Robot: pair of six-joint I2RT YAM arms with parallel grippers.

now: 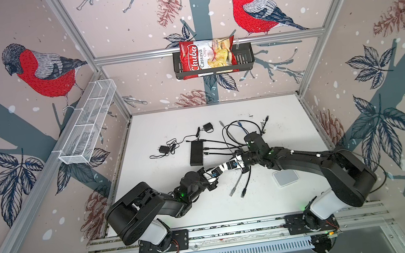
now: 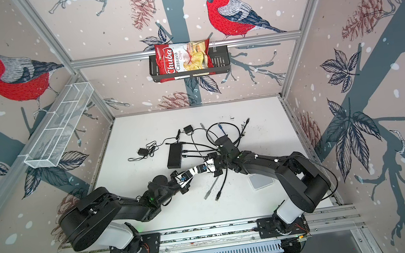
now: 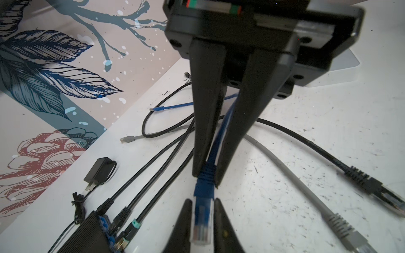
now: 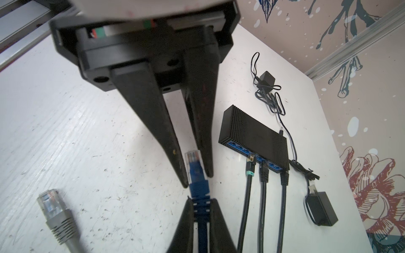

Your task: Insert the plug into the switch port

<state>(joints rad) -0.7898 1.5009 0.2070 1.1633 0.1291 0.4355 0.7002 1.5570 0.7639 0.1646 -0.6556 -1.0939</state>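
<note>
The blue cable's clear plug [image 3: 202,221] [image 4: 192,158] hangs well above the white table, between both grippers. My right gripper [image 4: 201,203] [image 3: 207,179] is shut on the ribbed blue boot behind the plug. My left gripper [image 3: 202,203] [image 4: 198,179] flanks the clear plug tip from the opposite side, its jaws slightly apart with thin gaps. In both top views the two grippers [image 1: 238,156] [image 2: 210,159] meet at mid-table. The black switch [image 1: 196,152] [image 2: 174,155] [image 4: 254,133] lies to the left of them. Its blue ports face the grippers, and three black cables [image 4: 263,173] are plugged in.
A grey cable end [image 4: 51,206] [image 1: 233,191] and a black one [image 1: 243,194] lie near the front. Loops of cable [image 1: 241,127] lie behind the grippers. Two power adapters [image 1: 163,149] [image 1: 207,126] lie by the switch, and a white box [image 1: 286,177] sits under the right arm.
</note>
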